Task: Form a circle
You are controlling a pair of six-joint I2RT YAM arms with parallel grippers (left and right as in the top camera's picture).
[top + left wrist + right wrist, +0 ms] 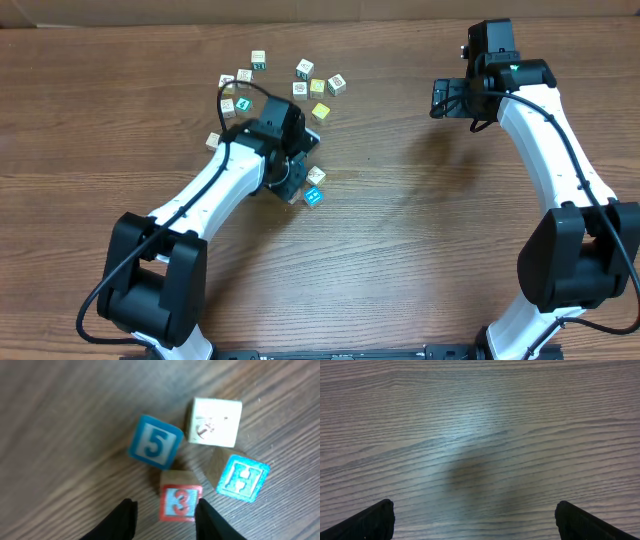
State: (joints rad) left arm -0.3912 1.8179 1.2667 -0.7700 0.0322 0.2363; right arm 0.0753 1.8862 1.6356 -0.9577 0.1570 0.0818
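In the left wrist view four small cubes sit in a tight cluster on the wood. They are a blue "5" cube (155, 442), a cream cube (215, 422), a second blue cube (243, 477) and a red "3" cube (180, 502). My left gripper (167, 522) is open around the red cube. Its right finger (212, 522) touches the cube's side, and a gap separates the cube from the left finger (122, 522). From overhead the left gripper (293, 172) hides most of the cluster; a cream cube (316, 175) and a blue cube (313, 197) show. My right gripper (440, 97) hangs open and empty over bare wood at the far right, and its wrist view shows the same gripper (477, 522).
Several loose cubes lie behind the left arm, among them yellow ones (320, 111), a teal-marked one (242, 103) and pale ones (258, 60). One pale cube (213, 140) lies left of the left forearm. The wooden table (420, 230) spans the whole view.
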